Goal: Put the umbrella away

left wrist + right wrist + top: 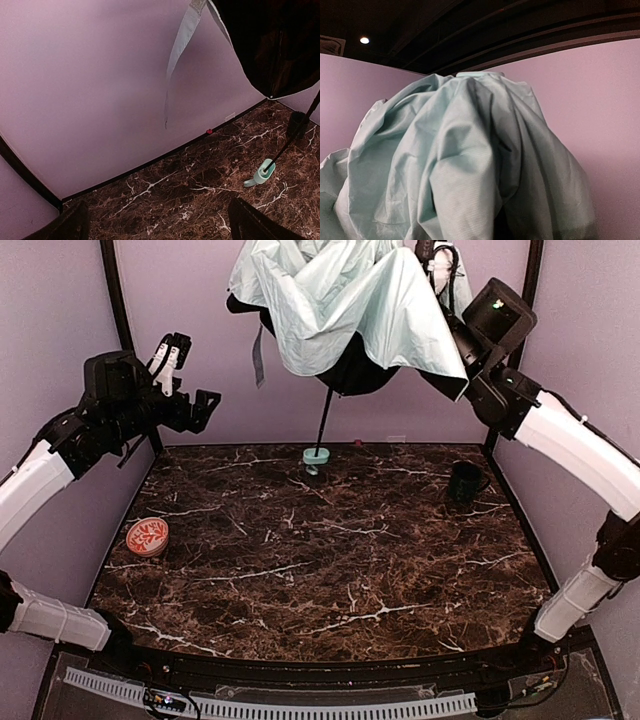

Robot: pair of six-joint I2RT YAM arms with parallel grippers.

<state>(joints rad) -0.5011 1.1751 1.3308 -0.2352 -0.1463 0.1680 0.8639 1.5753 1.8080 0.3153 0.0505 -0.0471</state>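
2 arms rise from the near edge of the dark marble table (330, 580), the left one bending out to the left and the right one out to the right.

Closest of the loose things is a small round red dish (147, 536) near the table's left edge. Its top shows a red-and-white pattern, and whether that is a lid or contents cannot be told. Further back on the right stands a dark mug (465, 481), upright, with its inside too dark to read.

The left gripper (188, 378) hangs high over the far-left corner. Its fingers (252, 222) are spread wide apart with nothing between them.

The mint handle (316, 456) of the umbrella (340, 300) hangs in the air above the marble, well apart from both containers. The thin dark shaft (324, 420) slants up from it into the canopy, which hangs bunched and half collapsed against the purple back wall (200, 300), pale mint outside and black inside. 1 grey strap (258, 355) dangles from its left side.

The right gripper (437, 268) sits at the canopy's upper right. Fabric fills much of the right wrist view, and its fingers pinch the cloth.
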